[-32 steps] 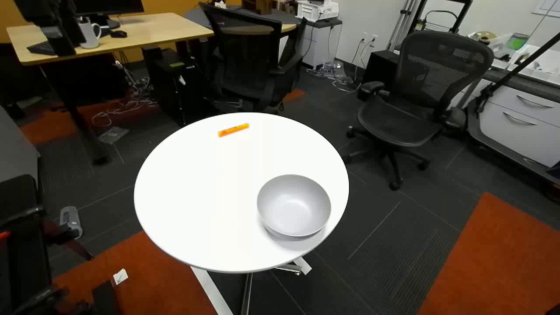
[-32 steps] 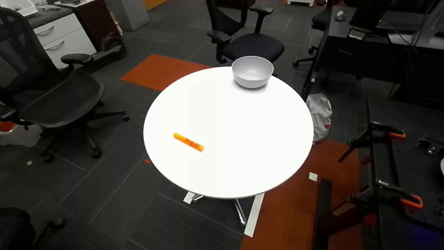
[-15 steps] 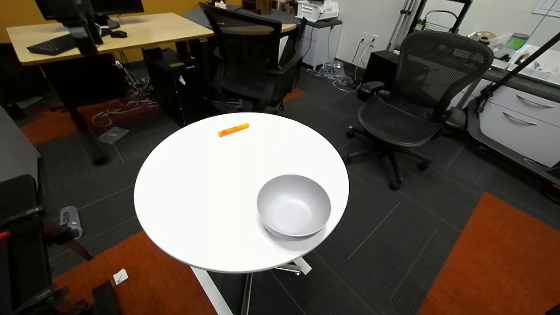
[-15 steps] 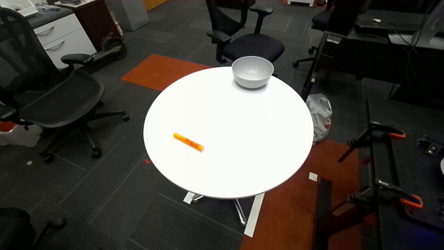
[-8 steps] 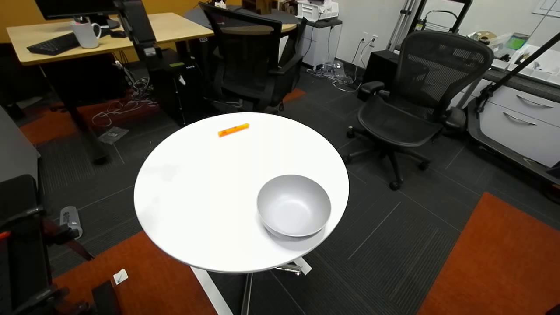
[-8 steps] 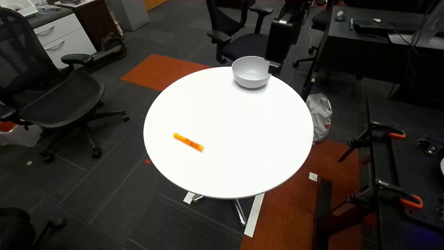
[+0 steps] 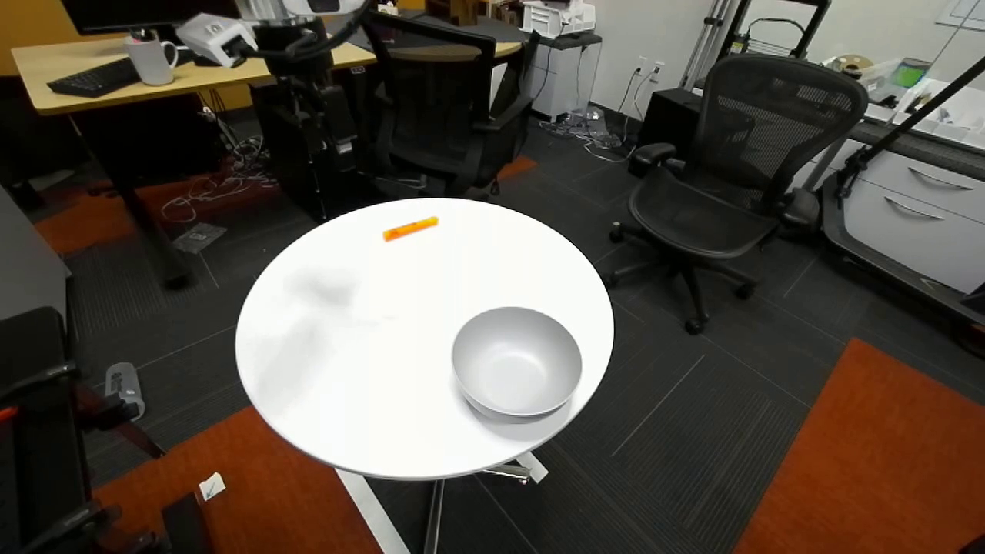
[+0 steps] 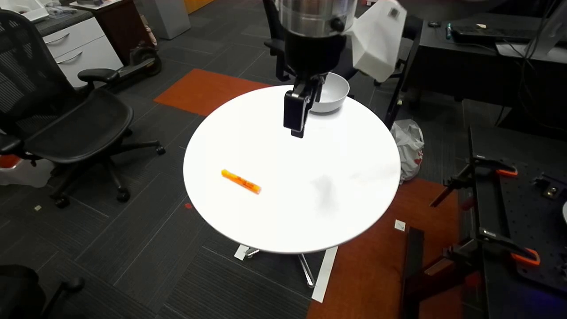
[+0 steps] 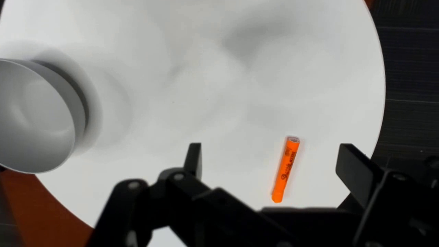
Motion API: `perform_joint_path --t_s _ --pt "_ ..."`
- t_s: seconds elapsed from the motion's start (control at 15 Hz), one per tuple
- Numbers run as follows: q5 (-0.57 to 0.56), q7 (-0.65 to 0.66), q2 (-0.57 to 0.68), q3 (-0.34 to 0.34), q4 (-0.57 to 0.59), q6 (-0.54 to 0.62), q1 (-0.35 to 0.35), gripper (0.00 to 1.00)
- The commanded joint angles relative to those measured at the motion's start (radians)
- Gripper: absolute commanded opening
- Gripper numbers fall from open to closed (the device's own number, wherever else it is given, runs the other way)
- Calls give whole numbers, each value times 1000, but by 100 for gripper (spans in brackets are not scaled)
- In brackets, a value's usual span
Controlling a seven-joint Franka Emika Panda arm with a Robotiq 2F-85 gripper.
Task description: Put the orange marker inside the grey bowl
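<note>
Wrist view, left to right: the grey bowl [image 9: 37, 118] stands unmoved; my gripper [image 9: 270, 146] has just arrived above the table [image 9: 212, 116], 2 jaws parted wide, holding nothing; the orange marker [image 9: 285, 169] lies below on the table, framed between them. I judge the approach underway, grasp pending.

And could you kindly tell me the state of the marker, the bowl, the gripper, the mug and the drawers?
Orange marker: lying on its side on the table
Grey bowl: upright, nothing inside
Gripper: open, holding nothing, above the table
White mug: upright on the desk
White drawers: shut
</note>
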Motion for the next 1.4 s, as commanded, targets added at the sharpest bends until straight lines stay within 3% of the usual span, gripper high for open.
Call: perform_joint_path --t_s 0.0,0.53,1.0,1.33 --pt "-2 7 116 -36 94 32 57 100" --pt "-2 103 263 -99 248 85 156 100" --pt "21 87 386 -143 358 79 157 100" --pt "55 42 485 -127 418 53 157 100"
